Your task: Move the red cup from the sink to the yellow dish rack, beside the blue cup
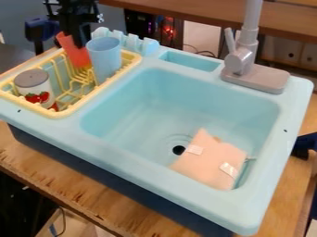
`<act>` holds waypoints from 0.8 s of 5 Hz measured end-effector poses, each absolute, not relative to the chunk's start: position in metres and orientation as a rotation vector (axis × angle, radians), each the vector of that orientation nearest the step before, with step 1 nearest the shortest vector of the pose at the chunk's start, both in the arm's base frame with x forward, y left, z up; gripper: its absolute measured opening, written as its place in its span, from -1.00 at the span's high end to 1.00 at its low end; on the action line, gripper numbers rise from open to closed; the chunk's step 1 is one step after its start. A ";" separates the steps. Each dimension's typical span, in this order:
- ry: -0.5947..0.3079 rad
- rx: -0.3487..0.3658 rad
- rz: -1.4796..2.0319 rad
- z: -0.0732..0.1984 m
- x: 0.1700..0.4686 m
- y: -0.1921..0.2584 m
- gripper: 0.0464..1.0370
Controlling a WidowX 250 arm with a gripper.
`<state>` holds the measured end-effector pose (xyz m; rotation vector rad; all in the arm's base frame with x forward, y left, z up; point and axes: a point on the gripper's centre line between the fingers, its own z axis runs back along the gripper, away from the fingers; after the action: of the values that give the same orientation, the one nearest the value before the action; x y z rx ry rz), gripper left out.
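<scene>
The black end effector [79,42] hangs at the upper left, right at the mouth of the red-orange cup [72,52]; I cannot tell whether it grasps the cup or merely touches it. That cup tilts in the far part of the yellow dish rack [57,113], close beside the light-blue cup [105,56]. With so little room between them, a sideways shift could knock the blue cup over, and a poor hold on the rim could let the red one slip or twist. Lifted askew, its base might snag the rack's prongs and drag the rack. The lidded strawberry canister [35,87], nearer the front, risks a bump only from a wide swing. Farther off, the pink cloth item [209,160] lies in the toy sink [133,124] beside the drain, below the gray faucet [243,60], well apart from such trouble.
</scene>
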<state>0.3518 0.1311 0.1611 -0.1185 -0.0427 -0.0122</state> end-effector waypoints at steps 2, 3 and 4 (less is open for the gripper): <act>-0.016 -0.129 0.021 0.146 0.354 0.128 0.88; 0.009 -0.125 0.031 0.141 0.354 0.126 0.88; 0.045 -0.099 0.031 0.140 0.356 0.126 0.83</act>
<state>0.3561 0.1262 0.1405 -0.0987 0.0448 0.0308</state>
